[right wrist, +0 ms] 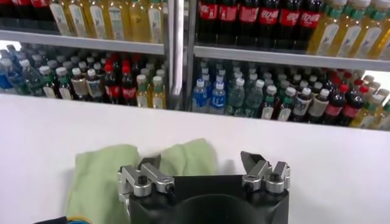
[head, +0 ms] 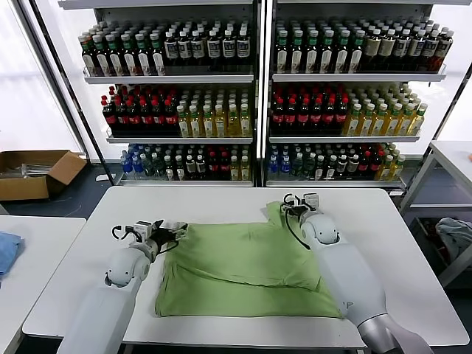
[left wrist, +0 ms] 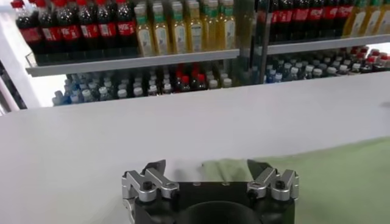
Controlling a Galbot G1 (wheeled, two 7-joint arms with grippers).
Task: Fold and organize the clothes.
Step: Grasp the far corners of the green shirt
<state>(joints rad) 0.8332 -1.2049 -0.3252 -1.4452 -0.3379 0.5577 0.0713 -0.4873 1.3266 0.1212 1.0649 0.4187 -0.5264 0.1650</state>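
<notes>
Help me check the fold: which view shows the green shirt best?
The head view: the whole green shirt lies spread on the white table. The left wrist view shows only one edge, the right wrist view only a bunched corner.

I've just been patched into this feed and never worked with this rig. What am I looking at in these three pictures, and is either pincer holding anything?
You are seeing a two-armed robot at a white table, with shelves of drink bottles behind it. The wide picture comes from a camera on its head, looking down. The other two come from cameras on each wrist, looking out past the pincer fingers.

On the table lies a light green shirt, partly folded. The left pincer sits at the shirt's left edge, and the right pincer at the shirt's far right corner. In both wrist views the jaws stand open with green cloth just beyond them, so nothing is held. A cardboard box sits on the floor to the left.
</notes>
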